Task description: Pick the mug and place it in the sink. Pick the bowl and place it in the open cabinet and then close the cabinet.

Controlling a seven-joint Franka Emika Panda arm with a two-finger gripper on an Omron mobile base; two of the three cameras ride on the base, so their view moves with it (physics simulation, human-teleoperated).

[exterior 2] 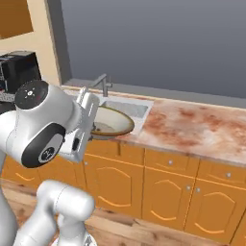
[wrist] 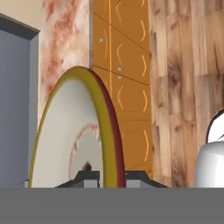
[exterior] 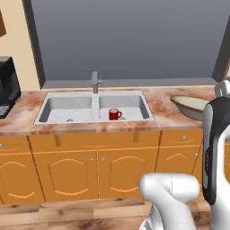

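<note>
We've got the tool (wrist: 109,176) pinching the bowl (wrist: 74,135) by its rim. Rigid, glossy, wide: likely slips or pivots, so keep it on the rim.

The white arm's claw (exterior 2: 91,126) grips the near rim of the wide shallow tan-rimmed bowl (exterior 2: 111,122), just above the reddish marbled counter (exterior 2: 192,129), beside the pale grey sink (exterior 2: 132,107) and its grey metal faucet (exterior 2: 102,84). Orange wooden cabinet (exterior 2: 163,204) doors stand below.

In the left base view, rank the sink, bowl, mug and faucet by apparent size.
1. sink
2. bowl, partly hidden behind the arm
3. faucet and mug: similar, too close to rank
</note>
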